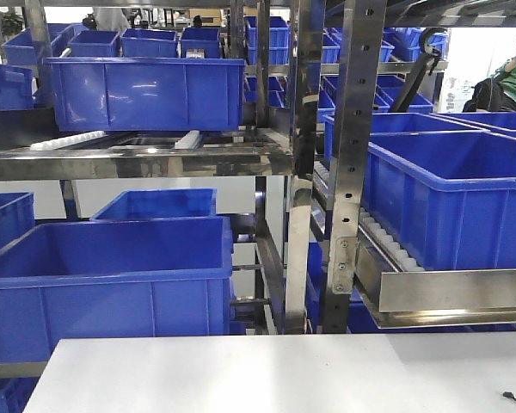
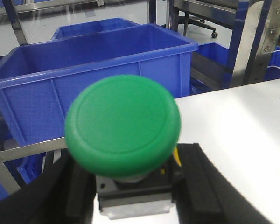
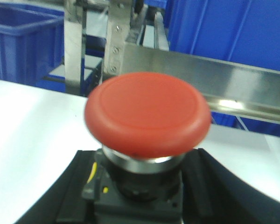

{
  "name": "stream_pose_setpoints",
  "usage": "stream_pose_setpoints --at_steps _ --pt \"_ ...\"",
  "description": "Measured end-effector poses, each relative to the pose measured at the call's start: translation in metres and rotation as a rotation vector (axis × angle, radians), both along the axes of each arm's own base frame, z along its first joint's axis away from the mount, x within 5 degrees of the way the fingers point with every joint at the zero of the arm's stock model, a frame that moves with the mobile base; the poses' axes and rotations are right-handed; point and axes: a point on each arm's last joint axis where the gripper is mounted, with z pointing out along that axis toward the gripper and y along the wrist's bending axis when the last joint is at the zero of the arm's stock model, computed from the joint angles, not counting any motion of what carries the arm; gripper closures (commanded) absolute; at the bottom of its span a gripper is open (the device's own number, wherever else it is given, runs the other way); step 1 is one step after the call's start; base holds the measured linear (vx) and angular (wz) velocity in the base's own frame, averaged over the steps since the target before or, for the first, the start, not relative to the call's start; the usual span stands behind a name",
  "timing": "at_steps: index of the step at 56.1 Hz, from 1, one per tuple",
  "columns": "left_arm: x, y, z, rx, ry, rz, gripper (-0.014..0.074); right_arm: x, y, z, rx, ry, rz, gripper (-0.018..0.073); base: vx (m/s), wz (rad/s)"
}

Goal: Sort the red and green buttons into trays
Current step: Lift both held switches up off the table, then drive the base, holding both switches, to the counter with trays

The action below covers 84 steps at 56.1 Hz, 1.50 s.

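Left fingers (image 2: 203, 186) clamp one green button (image 2: 122, 123), right fingers (image 3: 210, 186) one red button (image 3: 147, 114)

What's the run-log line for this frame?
left tool: shut on green button | right tool: shut on red button | trays: not in view | placement: not yet done

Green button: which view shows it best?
Left wrist view: the green button sits mid-frame, its base between the pads of the left gripper. Front and right wrist views don't show it; right wrist shows the red button.
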Motion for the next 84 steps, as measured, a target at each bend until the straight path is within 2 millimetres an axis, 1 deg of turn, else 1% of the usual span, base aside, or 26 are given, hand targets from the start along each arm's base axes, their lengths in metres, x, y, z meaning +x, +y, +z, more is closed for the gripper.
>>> stream_pose_setpoints --at_steps 84 --pt "0.0 0.0 0.0 0.0 0.0 0.0 0.0597 -0.0004 -0.0011 -0.0013 -0.004 0.015 -0.012 0.0548 0.0 0.02"
